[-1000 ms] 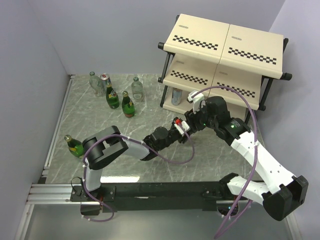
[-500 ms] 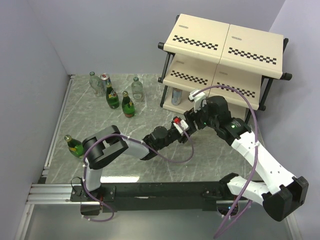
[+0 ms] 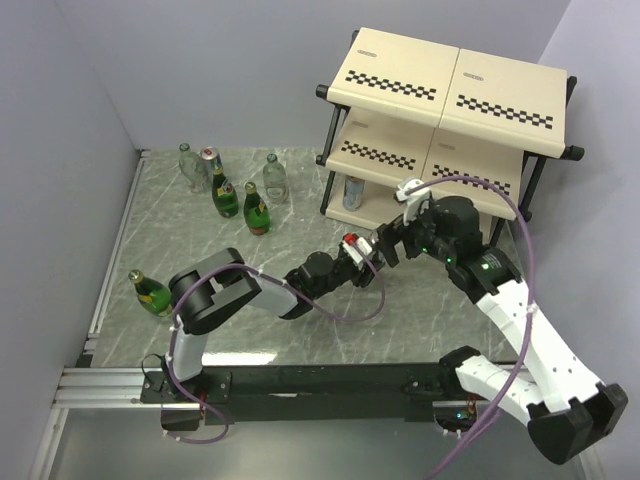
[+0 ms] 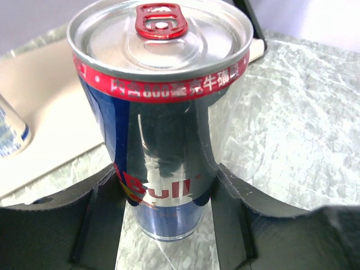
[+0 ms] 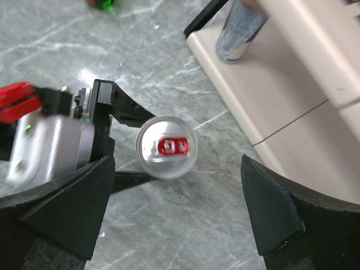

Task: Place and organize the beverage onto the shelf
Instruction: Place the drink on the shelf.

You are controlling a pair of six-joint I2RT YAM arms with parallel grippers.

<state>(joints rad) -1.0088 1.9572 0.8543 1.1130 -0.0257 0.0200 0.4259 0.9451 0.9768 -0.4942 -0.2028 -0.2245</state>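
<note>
Upright silver-blue can (image 4: 163, 140) near cream shelf (image 3: 400, 70)

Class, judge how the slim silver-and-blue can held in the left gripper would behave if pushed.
The can is tall and slim, so it probably tips easily if pushed high. Its smooth, shiny wall looks slippery for the left gripper. Lying down, it would likely roll.

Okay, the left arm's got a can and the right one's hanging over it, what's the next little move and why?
Probably back the right gripper away from the can. Its fingers are spread wide with the can's top roughly between them, while the left fingers grip the can low, leaving the right gripper free to go.
</note>
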